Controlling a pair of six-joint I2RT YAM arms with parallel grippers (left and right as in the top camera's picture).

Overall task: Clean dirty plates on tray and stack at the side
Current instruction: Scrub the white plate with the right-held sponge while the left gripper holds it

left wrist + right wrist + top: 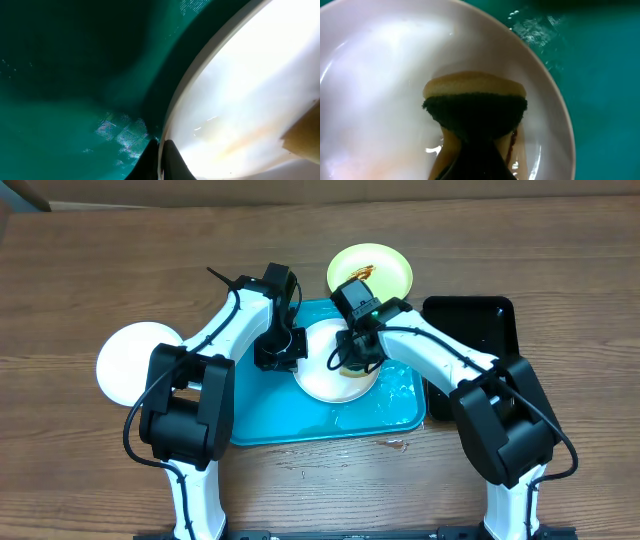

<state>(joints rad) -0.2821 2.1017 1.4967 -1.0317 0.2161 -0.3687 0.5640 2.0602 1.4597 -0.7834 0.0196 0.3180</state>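
Observation:
A white plate lies on the turquoise tray. My left gripper is shut on the plate's left rim; in the left wrist view its fingers pinch the rim of the plate above the tray. My right gripper is shut on a yellow and dark green sponge and presses it onto the plate, with a brown smear beside it. A pale yellow-green plate with a brown smear sits behind the tray. Another white plate lies on the table at the left.
A black tray stands to the right of the turquoise tray. Wet patches shine on the turquoise tray's right part. The wooden table extends around.

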